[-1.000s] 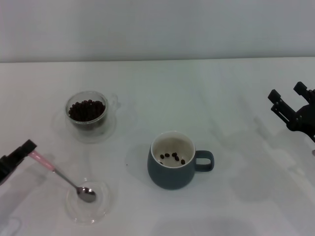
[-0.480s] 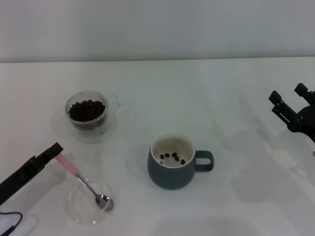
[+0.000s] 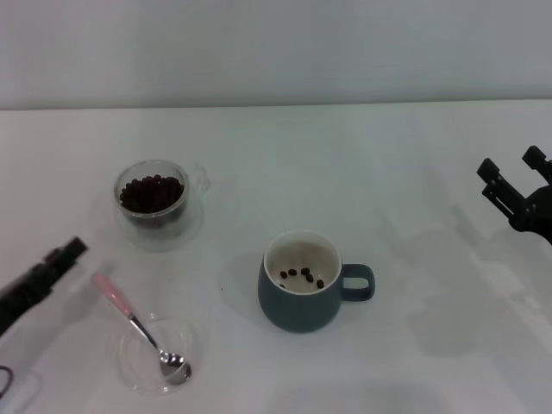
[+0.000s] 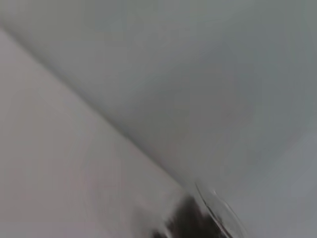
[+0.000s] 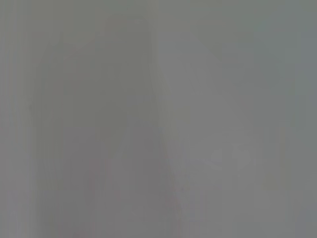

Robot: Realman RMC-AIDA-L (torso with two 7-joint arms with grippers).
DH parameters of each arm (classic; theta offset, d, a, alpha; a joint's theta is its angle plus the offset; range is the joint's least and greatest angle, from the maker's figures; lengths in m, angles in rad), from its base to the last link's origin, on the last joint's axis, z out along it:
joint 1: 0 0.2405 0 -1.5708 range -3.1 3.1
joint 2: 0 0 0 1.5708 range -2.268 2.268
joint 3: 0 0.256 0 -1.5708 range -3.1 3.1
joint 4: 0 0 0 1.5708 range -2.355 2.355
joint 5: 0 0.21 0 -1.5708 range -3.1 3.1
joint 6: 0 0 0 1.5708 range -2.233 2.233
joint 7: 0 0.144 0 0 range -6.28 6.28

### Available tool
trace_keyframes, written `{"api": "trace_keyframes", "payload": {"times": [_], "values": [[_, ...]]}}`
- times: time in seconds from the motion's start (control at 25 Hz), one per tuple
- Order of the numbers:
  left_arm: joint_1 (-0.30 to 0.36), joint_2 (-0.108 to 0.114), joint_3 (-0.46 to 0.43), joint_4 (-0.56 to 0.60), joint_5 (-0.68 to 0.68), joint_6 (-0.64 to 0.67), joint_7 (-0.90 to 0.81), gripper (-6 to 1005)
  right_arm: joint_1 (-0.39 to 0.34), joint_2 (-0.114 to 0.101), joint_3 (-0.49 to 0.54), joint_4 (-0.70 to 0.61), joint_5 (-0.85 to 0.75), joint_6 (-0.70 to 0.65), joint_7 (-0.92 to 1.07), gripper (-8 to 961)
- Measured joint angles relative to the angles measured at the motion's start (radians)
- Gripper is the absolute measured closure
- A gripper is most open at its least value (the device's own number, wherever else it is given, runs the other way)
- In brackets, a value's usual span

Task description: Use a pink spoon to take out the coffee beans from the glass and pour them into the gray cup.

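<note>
Left tool point(image 3: 73, 248): at the left edge of the counter point(image 3: 362, 172), apart from every object and holding nothing. Whether its fingers stand wide or narrow cannot be told.
Right tool point(image 3: 516, 183): parked at the far right of the counter, well apart from the work, fingers spread wide and empty.
Pink spoon point(image 3: 134, 326): lies free on the counter, handle pointing toward the left tool, metal bowl resting in the flat clear saucer point(image 3: 138, 373).
Change, spoon: half a second ago the left tool gripped the end of the pink handle; now the handle lies clear of it. The spoon has been released.
Change, left tool: it has drawn back toward the left edge, away from the handle.
Change, right tool: almost none; it has stayed in its parked place.
Glass point(image 3: 153, 197): stands at the rear left, just beyond the spoon, well filled with coffee beans point(image 3: 152, 191). The left wrist view shows only a blurred rim and a dark mass, probably this same glass.
Gray cup point(image 3: 302, 282): stands near the centre, handle toward the right arm, with a few beans point(image 3: 302, 274) on its pale floor.
Right wrist view: shows nothing recognisable.
Meaning for the task: beans already lie in the cup and the spoon is set down on its saucer, so the transfer appears finished, or at least paused, with the left arm retreating.
Remaining risk: low; nothing is held.
</note>
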Motion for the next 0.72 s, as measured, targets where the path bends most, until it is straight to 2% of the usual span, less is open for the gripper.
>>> {"api": "trace_keyframes", "payload": {"times": [0.24,0.36,0.4,0.44,0.56,0.72], "values": [[0.056,0.002,-0.018,0.007,-0.16,0.012,0.221,416,-0.001,0.0,0.003,-0.003,0.004,0.01,0.0,144],[0.081,-0.005,-0.099,0.002,-0.229,0.008,0.403,276,-0.001,0.0,0.004,-0.006,0.006,0.015,0.0,144],[0.081,-0.005,-0.099,0.002,-0.229,0.008,0.403,229,-0.001,0.0,0.004,-0.006,0.009,0.019,-0.001,144],[0.085,-0.012,-0.163,-0.034,-0.311,-0.003,0.585,182,-0.001,0.0,0.004,-0.006,0.013,0.025,-0.003,144],[0.055,-0.011,-0.178,-0.101,-0.389,-0.004,0.712,144,0.002,0.0,0.005,-0.004,0.028,0.059,-0.017,144],[0.005,-0.012,-0.178,-0.152,-0.402,0.008,0.851,106,0.012,0.0,0.011,-0.002,0.032,0.09,-0.036,144]]}}
